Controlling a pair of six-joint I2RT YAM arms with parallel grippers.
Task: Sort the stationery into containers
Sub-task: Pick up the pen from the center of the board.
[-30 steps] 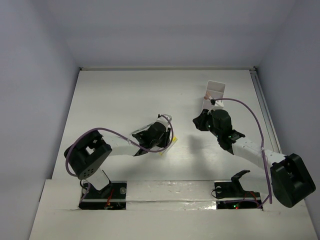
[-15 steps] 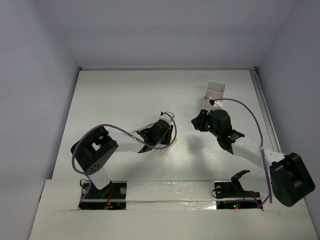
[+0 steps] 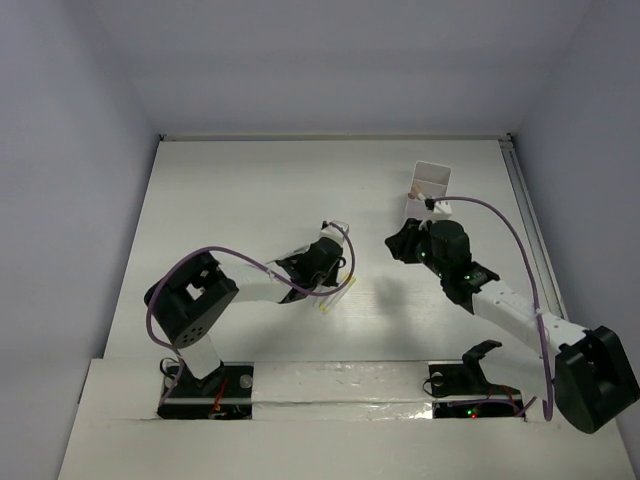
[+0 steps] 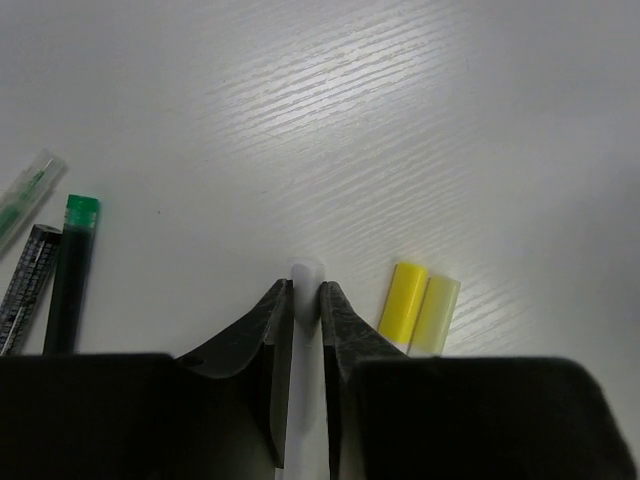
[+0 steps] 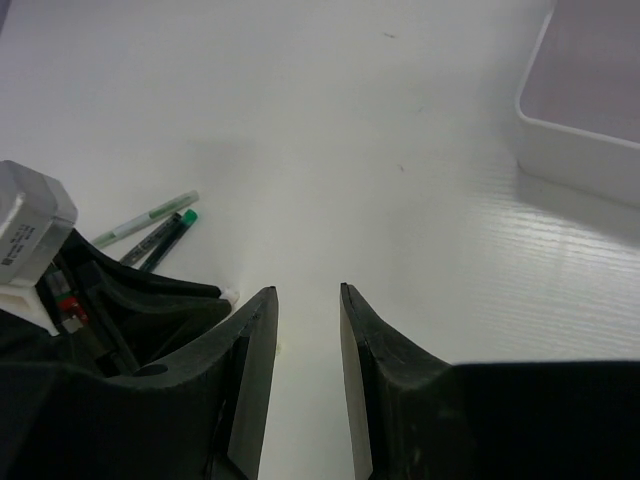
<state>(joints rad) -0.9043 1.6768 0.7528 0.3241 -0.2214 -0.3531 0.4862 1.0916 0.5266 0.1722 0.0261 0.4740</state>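
We see the left gripper point(image 4: 305, 296) low over the white table point(image 4: 420, 120). Its two dark fingers are pressed together on a white marker point(image 4: 305, 274), whose rounded end pokes out just past the fingertips. Two yellow caps point(image 4: 417, 308) lie side by side just beside the fingers. A green-capped pen point(image 4: 72, 268) lies well apart on the other side. The right gripper point(image 5: 307, 297) hangs with its jaws spread, holding nothing. The white box point(image 5: 585, 110) sits ahead of it, off to one side.
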